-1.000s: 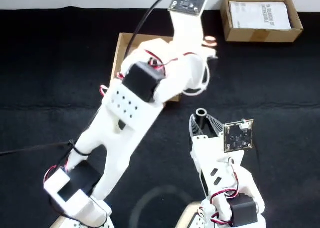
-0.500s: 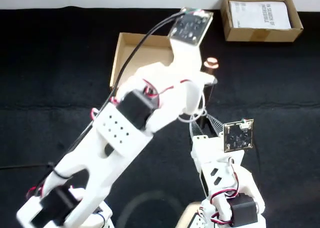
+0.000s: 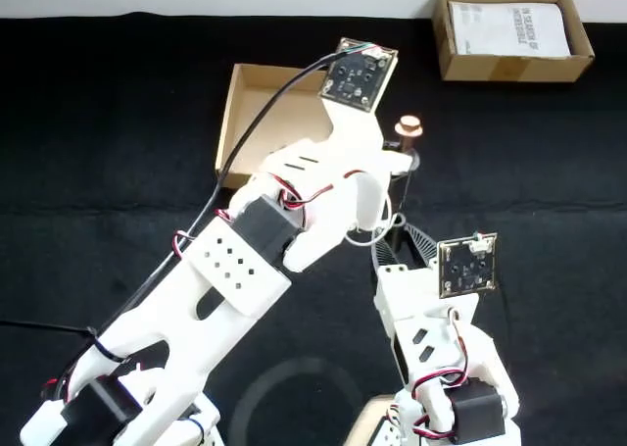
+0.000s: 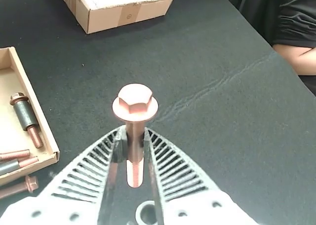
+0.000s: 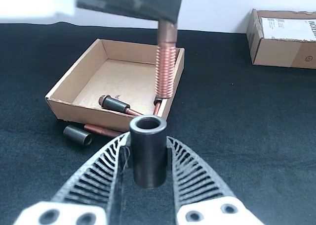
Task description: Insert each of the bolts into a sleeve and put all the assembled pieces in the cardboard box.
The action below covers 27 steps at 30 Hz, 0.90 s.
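- Copper-coloured bolt (image 4: 135, 106), stiff and smooth, clamped by its shank in the left gripper (image 4: 134, 138), head standing clear above it.
- Dark metal sleeve (image 5: 148, 156), rigid, likely slippery, pinched upright at mid-height by the right gripper (image 5: 147, 140).
- Threaded tip just above the sleeve's mouth, slightly off its bore.
- Cardboard box (image 5: 74, 109) beyond right gripper, assembled pieces (image 5: 114, 105) inside.

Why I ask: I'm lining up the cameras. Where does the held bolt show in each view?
High view: bolt right of the cardboard box, head up.
Left wrist view: bolt clamped between the jaws, head outward.
Right wrist view: its threaded end hangs above the sleeve.
Shared landmark: the cardboard box.
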Each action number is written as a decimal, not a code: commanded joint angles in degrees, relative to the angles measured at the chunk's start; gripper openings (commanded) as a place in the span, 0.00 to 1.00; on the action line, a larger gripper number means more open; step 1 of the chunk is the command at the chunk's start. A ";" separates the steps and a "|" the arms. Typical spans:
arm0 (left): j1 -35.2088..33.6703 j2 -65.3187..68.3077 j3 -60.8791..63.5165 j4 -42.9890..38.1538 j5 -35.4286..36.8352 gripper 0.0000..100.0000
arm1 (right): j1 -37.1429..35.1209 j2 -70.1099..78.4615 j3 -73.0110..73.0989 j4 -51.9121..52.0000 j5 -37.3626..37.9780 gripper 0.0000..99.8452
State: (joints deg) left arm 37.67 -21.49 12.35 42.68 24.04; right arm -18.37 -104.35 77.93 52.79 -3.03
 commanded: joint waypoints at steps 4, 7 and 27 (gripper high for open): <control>-0.92 -2.95 -0.31 1.05 0.26 0.01 | 0.04 0.04 -0.66 -0.84 1.58 0.01; -0.92 -3.03 -0.31 1.05 0.26 0.01 | 0.04 -0.04 0.04 -1.89 2.81 0.01; -0.75 -3.03 -0.31 1.76 0.35 0.01 | 2.51 13.58 -1.63 -10.77 2.81 0.01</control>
State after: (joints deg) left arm 37.32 -21.76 12.35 44.35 24.04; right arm -16.62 -94.07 80.31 43.65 -0.57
